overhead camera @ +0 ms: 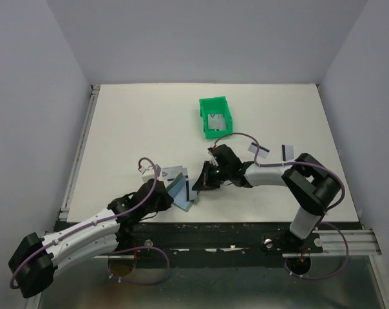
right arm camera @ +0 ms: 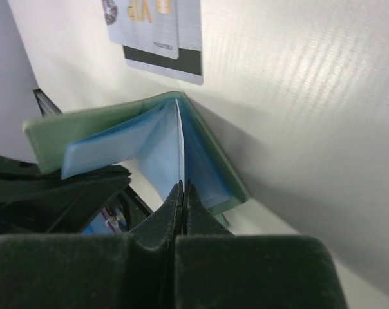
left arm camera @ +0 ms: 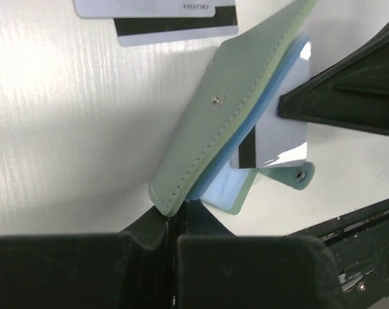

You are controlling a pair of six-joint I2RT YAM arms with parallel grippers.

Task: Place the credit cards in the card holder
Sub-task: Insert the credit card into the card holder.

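— The white table (overhead camera: 130,129) sits between plain grey walls. What does the left gripper (left arm camera: 174,222) have?
— Its fingers are pressed together on the lower corner of the card holder (left arm camera: 227,116), which is tilted and open near the table's front edge. Two credit cards (left arm camera: 175,29) lie overlapped just behind it, cut off at the top of the left wrist view.
— And the right gripper (right arm camera: 183,193)?
— It is clamped on a card (right arm camera: 180,138) seen edge-on, its far end among the blue pockets (right arm camera: 111,151). How deep it goes is hidden. Further back, the green bin (overhead camera: 216,117) holds something silvery, too small to make out.
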